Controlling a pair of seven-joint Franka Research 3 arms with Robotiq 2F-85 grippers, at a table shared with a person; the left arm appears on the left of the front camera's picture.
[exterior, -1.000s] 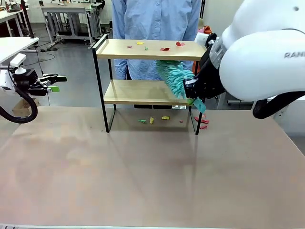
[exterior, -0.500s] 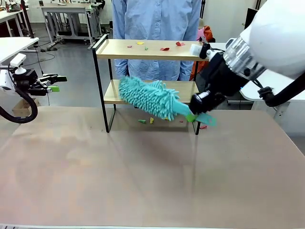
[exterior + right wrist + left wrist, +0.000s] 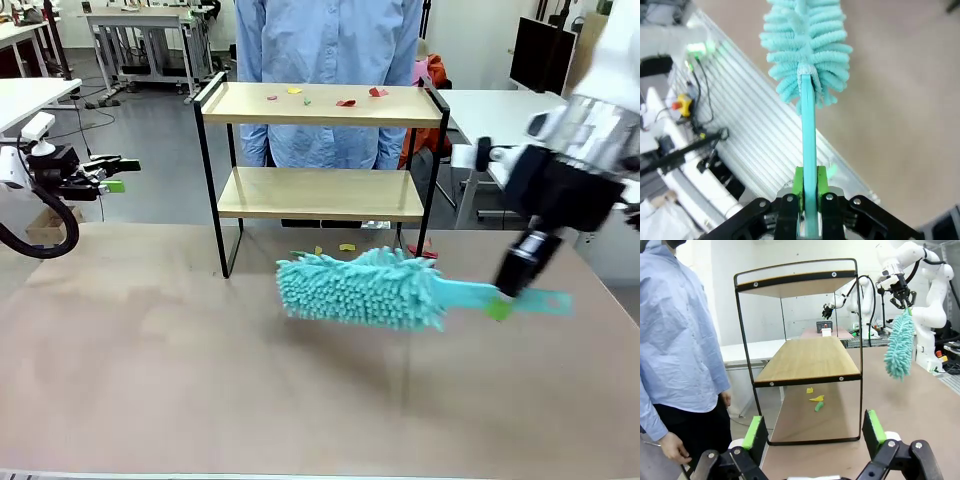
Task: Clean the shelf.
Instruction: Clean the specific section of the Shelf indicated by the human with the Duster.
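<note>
The shelf [image 3: 320, 192] stands at the table's far side, with its top board carrying small red and yellow paper scraps [image 3: 345, 102]. In front of it a fluffy teal duster [image 3: 360, 288] hangs well above the table. My right gripper [image 3: 498, 305] is shut on the duster's flat handle. The right wrist view has the handle [image 3: 809, 145] pinched between the green pads [image 3: 798, 181], head pointing away. My left gripper [image 3: 115, 175] hovers open off the table's left edge, facing the shelf [image 3: 810, 357] end-on. Its jaws [image 3: 813, 430] hold nothing.
More scraps [image 3: 347, 246] lie on the table [image 3: 180, 380] under the shelf, with red ones [image 3: 420, 252] by its right leg. A person in a blue shirt [image 3: 330, 40] stands right behind the shelf. The table's broad front stretches bare before the duster.
My right arm has swung the duster away from the shelf's lower board, down and out toward the front right over the table. The left arm has stayed still.
</note>
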